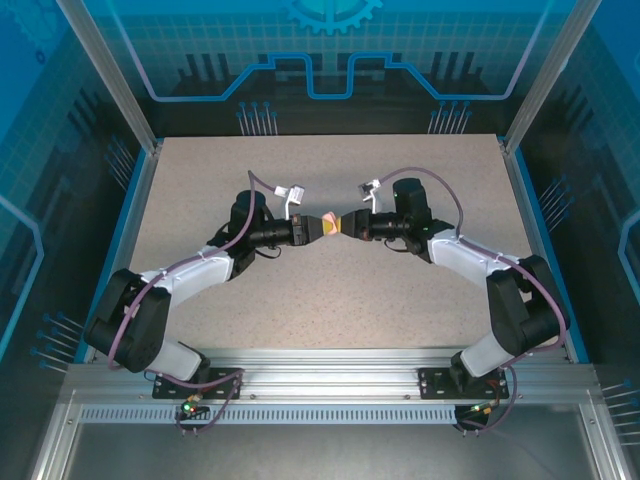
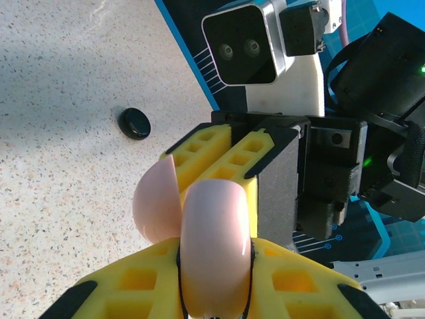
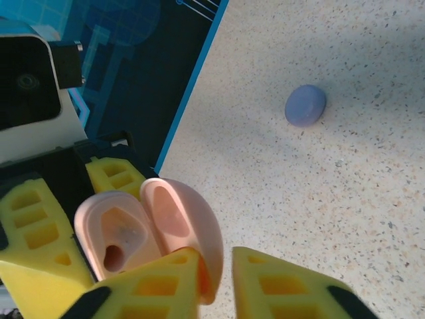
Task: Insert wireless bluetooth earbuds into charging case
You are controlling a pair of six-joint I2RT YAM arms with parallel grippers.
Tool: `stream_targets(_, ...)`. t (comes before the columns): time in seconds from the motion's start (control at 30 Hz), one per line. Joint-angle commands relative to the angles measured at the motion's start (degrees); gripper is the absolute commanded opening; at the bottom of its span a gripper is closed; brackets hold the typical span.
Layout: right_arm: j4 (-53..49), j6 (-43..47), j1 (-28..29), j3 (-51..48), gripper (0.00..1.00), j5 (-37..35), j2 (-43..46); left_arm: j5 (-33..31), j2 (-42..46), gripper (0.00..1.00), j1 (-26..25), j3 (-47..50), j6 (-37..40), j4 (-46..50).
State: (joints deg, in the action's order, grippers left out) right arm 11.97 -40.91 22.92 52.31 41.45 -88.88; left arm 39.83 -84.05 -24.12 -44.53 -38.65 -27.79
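Held up off the table (image 1: 330,300), midway btw both arms: pale pink charging case (image 2: 216,212), lid (image 3: 176,212) swung open, body w/ its two wells (image 3: 116,232) turned toward the right wrist cam.

Left gripper (image 2: 216,252): clamped tight on the case body, yellow pads on both flanks, firm hold. Right gripper (image 3: 218,260): fingers nearly together, only a thin gap, lid rim right at that gap. Can't tell if pinching the rim or just touching it.

Looks light, w/ a hard glossy shell, rounded all over, so prob. slippery & apt to squirt out of a pinch. Best taken across the broad flanks of the body, as gripped now, not on the domed ends. Lid hinge likely the weak pt: thin, easy to strain, so gentle on the rim, no twisting.

In the wells: bare pink plastic as far as visible, plus one dark hole low down. Buds for those wells: prob. tiny, light, slick. Better nipped by the stem w/ min. squeeze.

Lying on the table, apart from all this: black round case (image 2: 135,123), closed, & blue-purple round case (image 3: 305,105), closed too.
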Motion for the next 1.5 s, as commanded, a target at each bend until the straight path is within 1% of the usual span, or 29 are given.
stream_targets(0.0, 0.1, 0.2, -0.6, 1.7, 0.13, -0.2, -1.0, 2.7, -0.2, 0.00, -0.7, -1.8, 0.2, -2.5)
stream_targets(0.1, -0.3, 0.5, -0.6, 1.7, 0.07, -0.1, -0.8, 2.7, -0.4, 0.00, -0.8, -1.9, 0.1, -2.6)
stream_targets(0.17, -1.0, 0.9, -0.6, 1.9, 0.00, -0.2, -0.7, 2.7, -0.7, 0.00, -0.8, -1.9, 0.0, -2.6)
stream_targets(0.27, -2.0, 1.4, -0.7, 2.4, 0.00, -0.5, -0.6, 2.2, -0.8, 0.00, -0.8, -1.9, 0.1, -2.1)
stream_targets(0.3, -2.4, 1.6, -0.7, 2.7, 0.00, -0.6, -0.5, 1.9, -0.7, 0.02, -0.9, -2.0, 0.2, -1.7)
stream_targets(0.33, -3.2, 2.0, -0.6, 3.0, 0.00, -0.9, -0.4, 1.5, -0.8, 0.12, -0.8, -2.1, 0.4, -1.1)
stream_targets(0.43, -6.1, 3.5, -0.8, 4.1, 0.00, -2.4, 0.1, -0.7, -0.4, 0.53, -0.8, -2.5, 1.5, 1.0)
stream_targets(0.6, -13.3, 7.8, -2.0, 7.0, 0.00, -4.3, 0.2, -2.0, 1.1, 0.89, -0.5, -5.4, 5.8, 8.1)
stream_targets(0.63, -15.0, 9.2, -2.4, 7.7, 0.00, -4.5, 0.2, -2.2, 1.5, 0.95, -0.3, -6.6, 7.4, 10.9)
stream_targets(0.67, -16.7, 10.9, -3.0, 8.5, 0.00, -4.6, 0.3, -2.2, 1.9, 0.99, 0.0, -7.6, 9.0, 13.5)
stream_targets(0.73, -21.0, 14.8, -3.9, 10.6, 0.00, -5.3, -0.1, -2.0, 2.3, 0.99, 0.8, -9.8, 11.5, 17.9)
stream_targets(0.83, -27.7, 21.7, -5.1, 13.7, 0.00, -6.8, -1.2, 0.0, 1.7, 0.99, 2.2, -13.5, 15.7, 25.2)
stream_targets(1.03, -33.7, 31.7, -6.0, 15.4, 0.00, -8.5, -2.1, 4.9, -2.6, 0.99, 3.8, -22.3, 26.2, 42.0)
stream_targets(1.07, -34.2, 32.7, -6.0, 15.4, 0.00, -8.8, -2.1, 4.9, -3.6, 0.99, 3.8, -24.0, 27.9, 44.8)
stream_targets(1.13, -35.0, 34.0, -6.0, 15.2, 0.00, -9.8, -2.0, 4.6, -5.7, 0.99, 3.9, -27.2, 31.0, 49.9)
stream_targets(1.23, -35.4, 34.8, -6.0, 14.8, 0.00, -10.6, -1.7, 3.0, -7.7, 0.99, 3.9, -30.4, 33.2, 54.0)
stream_targets(1.47, -34.4, 33.8, -5.9, 13.0, 0.00, -11.2, -0.5, -4.5, -8.9, 0.99, 3.9, -33.5, 32.2, 56.5)
